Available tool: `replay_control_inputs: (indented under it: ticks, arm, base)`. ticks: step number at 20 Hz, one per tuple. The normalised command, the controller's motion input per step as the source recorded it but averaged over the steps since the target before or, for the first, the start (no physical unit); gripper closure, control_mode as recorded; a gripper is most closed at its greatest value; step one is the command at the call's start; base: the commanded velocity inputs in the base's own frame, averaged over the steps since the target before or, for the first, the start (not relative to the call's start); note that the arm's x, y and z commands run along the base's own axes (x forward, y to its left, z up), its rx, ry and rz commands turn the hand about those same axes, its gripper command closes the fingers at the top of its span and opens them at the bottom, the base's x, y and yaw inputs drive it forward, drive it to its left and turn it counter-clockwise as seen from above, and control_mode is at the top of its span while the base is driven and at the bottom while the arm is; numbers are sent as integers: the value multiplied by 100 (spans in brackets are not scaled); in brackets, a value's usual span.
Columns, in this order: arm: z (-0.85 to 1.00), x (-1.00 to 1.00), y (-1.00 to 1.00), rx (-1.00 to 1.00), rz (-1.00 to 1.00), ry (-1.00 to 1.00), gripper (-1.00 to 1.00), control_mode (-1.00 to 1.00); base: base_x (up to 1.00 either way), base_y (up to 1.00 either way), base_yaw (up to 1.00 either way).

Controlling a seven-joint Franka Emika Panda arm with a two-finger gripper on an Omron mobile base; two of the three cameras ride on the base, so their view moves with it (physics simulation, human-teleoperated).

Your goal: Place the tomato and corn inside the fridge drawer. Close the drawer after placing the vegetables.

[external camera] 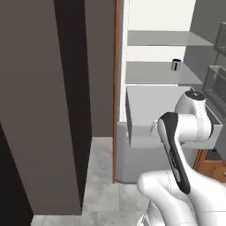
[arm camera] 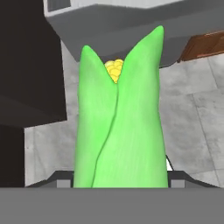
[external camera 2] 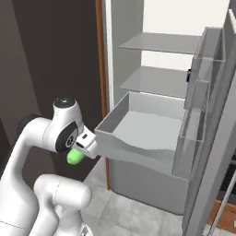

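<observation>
The corn (arm camera: 118, 131), bright green husk with yellow kernels at its tip, stands lengthwise between my fingers, and my gripper (arm camera: 120, 177) is shut on it. In the right base view the corn (external camera 2: 73, 157) hangs below my gripper (external camera 2: 84, 145), just left of and slightly below the front corner of the fridge drawer (external camera 2: 133, 154). The fridge drawer (external camera: 145, 132) is pulled out, a shallow light-grey box; the part of its floor that I see is bare. From the hand, the fridge drawer (arm camera: 131, 19) lies beyond the corn's tip. The tomato is out of view.
Two grey shelves (external camera: 154, 73) sit above the drawer, with a small dark can (external camera: 176, 65) on the lower one. The open fridge door with clear bins (external camera 2: 203, 115) stands at the right. A dark cabinet panel (external camera: 44, 110) rises close at the left. Grey tiled floor (arm camera: 197, 113) lies below.
</observation>
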Motion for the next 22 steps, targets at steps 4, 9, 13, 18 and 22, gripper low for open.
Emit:
replay_control_inputs:
  ticks: [4, 9, 13, 18, 22]
  arm:
    - [0, 0, 0, 0, 0, 0, 100, 100]
    - [0, 0, 0, 0, 0, 0, 100, 100]
    - [0, 0, 0, 0, 0, 0, 100, 100]
    - [0, 0, 0, 0, 0, 0, 100, 100]
    - [0, 0, 0, 0, 0, 0, 100, 100]
  base:
    - [58, 42, -31]
    - [47, 27, -29]
    - [51, 4, -27]
    - [54, 2, -25]
    - [54, 9, -23]
